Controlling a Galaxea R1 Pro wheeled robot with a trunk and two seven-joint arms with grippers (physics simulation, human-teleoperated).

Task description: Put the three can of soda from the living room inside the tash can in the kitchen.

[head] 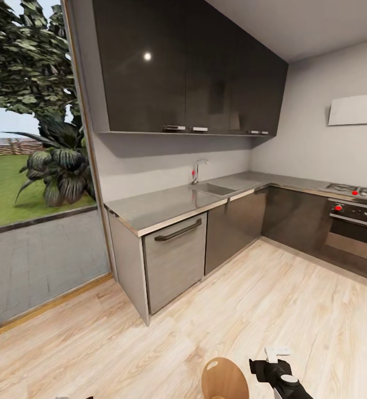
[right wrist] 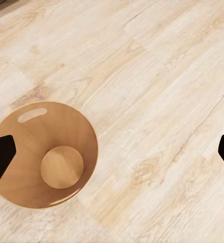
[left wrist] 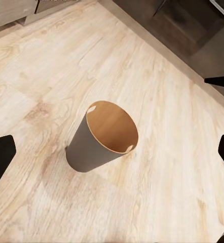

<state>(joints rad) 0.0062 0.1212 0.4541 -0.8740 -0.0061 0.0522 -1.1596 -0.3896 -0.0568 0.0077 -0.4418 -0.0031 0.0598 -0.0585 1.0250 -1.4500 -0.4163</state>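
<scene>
We see light wood plank floor [head: 250, 310], glossy dark wall cabinets [head: 189, 66], steel L-shaped surface [head: 167, 205] with sink [head: 214, 189], oven [head: 352, 230], big garden window [head: 34, 155], grey walls [head: 311, 144].

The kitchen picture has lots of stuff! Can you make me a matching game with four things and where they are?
Things:
1. trash can
2. faucet
3. oven
4. plant

Places:
A. outside, past the glass
B. on the wood floor, standing upright
C. by the sink on the counter
D. under the stovetop, with red knobs

Pairs: 1-B, 2-C, 3-D, 4-A
</scene>
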